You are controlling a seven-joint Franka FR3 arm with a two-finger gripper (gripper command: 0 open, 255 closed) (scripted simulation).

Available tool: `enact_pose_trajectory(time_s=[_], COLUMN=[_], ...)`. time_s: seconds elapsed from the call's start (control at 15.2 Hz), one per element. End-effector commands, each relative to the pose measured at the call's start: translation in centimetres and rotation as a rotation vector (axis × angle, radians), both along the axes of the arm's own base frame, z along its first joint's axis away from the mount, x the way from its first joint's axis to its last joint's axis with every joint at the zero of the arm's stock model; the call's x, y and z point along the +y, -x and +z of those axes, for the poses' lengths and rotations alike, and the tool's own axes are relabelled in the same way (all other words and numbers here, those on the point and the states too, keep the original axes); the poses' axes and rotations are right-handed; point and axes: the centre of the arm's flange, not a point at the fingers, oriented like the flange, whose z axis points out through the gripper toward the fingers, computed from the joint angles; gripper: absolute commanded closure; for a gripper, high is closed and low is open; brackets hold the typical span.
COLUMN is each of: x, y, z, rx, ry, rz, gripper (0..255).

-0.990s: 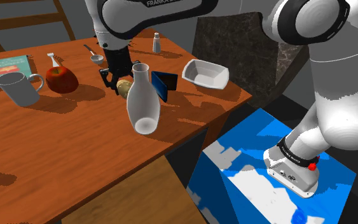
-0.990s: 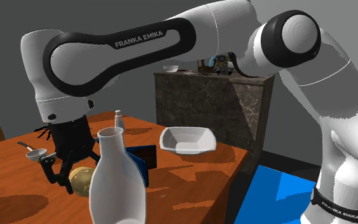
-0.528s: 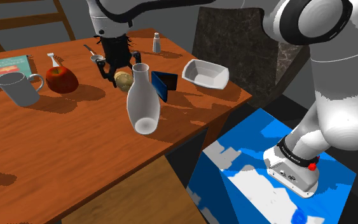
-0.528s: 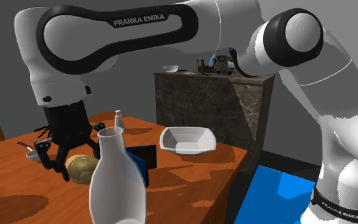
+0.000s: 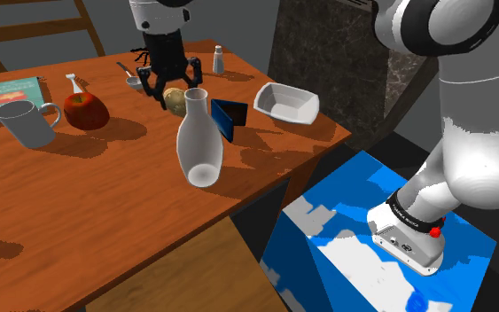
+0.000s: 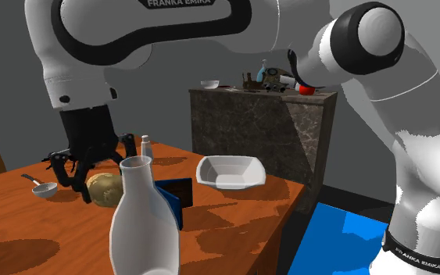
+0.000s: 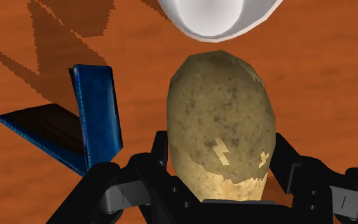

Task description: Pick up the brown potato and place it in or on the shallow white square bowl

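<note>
Between the black fingers (image 7: 147,170), which clamp it on both sides, the speckled brown oval potato (image 7: 222,121) hangs above the brown wooden bench (image 5: 105,195). The shallow white square bowl (image 5: 287,112) sits on the bench, well apart from the fingers.

Table (image 5: 105,204): wood, orange-brown grain, matt. Potato (image 7: 222,121): tan skin, rough, speckled with dark spots, matt, with paler patches low on it. Gripper (image 7: 222,147): black, smooth, dull sheen, plastic-looking. Vase (image 5: 199,142) near the table's middle: white, smooth, faint gloss; material not discernible. Square bowl (image 5: 278,110) by the table's corner: white, smooth, matt. Case (image 7: 95,108) beside the vase: blue cover, smooth, soft gloss; dark inner face. Mug (image 5: 24,124): grey, smooth. Apple (image 5: 86,113): red, glossy. Counter (image 6: 257,125) beyond the table: dark mottled stone.
</note>
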Motion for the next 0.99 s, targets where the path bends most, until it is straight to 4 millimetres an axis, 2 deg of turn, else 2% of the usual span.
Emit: enact_pose_trajectory(time_s=[0.0, 0.92], x=[-2.5, -20.9], y=[0.2, 1.9], z=[0.0, 0.1], rx=[0.0, 0.0], ry=[0.0, 0.0], rz=[0.0, 0.0], gripper=[255, 255])
